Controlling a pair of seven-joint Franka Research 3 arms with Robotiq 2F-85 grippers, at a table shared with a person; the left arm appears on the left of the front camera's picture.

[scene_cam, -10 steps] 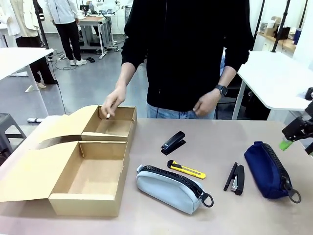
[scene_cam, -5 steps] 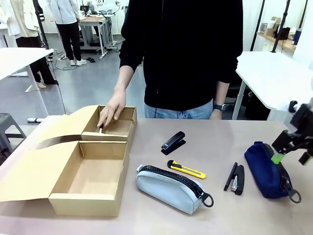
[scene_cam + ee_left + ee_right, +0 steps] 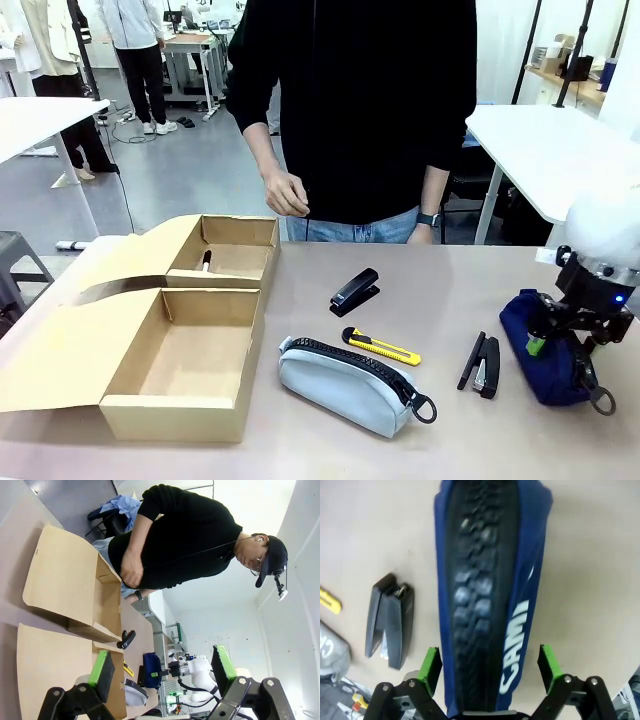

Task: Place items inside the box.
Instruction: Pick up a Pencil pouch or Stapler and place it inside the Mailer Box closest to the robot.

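Six items and two boxes on a tan counter (image 3: 430,265).

1. Boxes (image 3: 170,418): cardboard, on the counter's left side, both lids folded open. The small far box holds a pen (image 3: 206,262) at its left wall.
2. Grey pouch (image 3: 345,385): lying zip-up near the front edge, just right of the near box.
3. Utility knife (image 3: 381,347): yellow and black, just beyond the grey pouch.
4. Stapler (image 3: 355,291): black, mid-counter, beyond the knife.
5. Second stapler (image 3: 480,364): black, between the knife and the navy pouch.
6. Navy pouch (image 3: 548,378): on the right side, zip-up, with white letters "CAM" on its flank in the right wrist view.

Right pincer (image 3: 489,652): wide, lowered over the navy pouch with a green pad on either side, not clamped.

Left pincer (image 3: 162,666): wide, holding nothing, above a box's lid.

Person's hand (image 3: 287,193): loosely curled, raised at waist height behind the boxes.
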